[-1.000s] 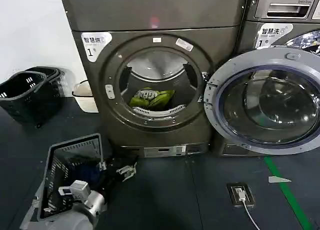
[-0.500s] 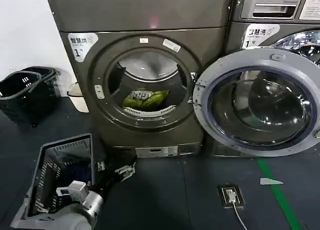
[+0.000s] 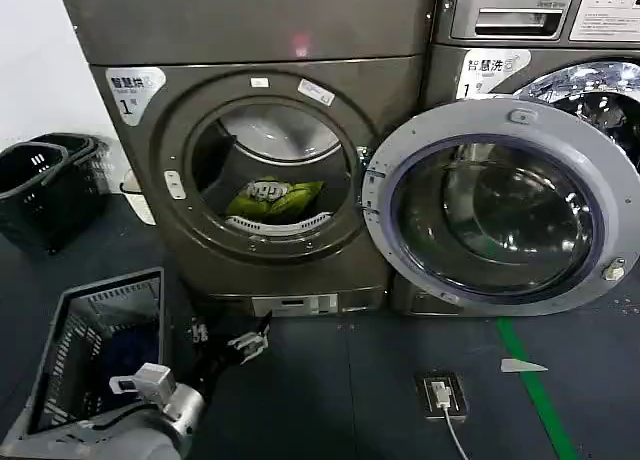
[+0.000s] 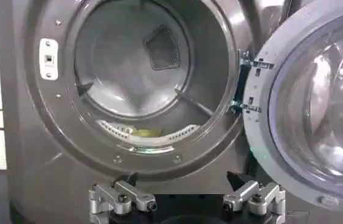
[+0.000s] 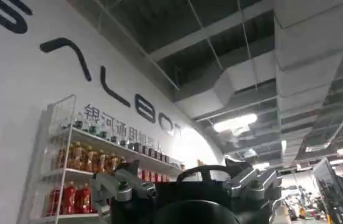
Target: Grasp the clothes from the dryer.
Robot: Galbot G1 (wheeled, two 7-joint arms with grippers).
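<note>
Since a second ago the dryer (image 3: pixel 260 140) has slid left in my head view — I'm still approaching, nothing grasped. Its door (image 3: pixel 500 205) hangs open on the right. My left claw (image 3: pixel 232 342) is low, near its base, released and empty; next it must rise into the port. The clothes (image 3: pixel 270 195) lie on the drum floor, half hidden behind the lip. My right claw (image 5: pixel 190 189) points at the ceiling; it is open and empty.

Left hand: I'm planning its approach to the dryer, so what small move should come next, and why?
Probably raise the left hand and advance it toward the dryer port. It hangs low, open, facing the machine's front, while the yellow-green clothes lie in the drum behind the open door.
</note>
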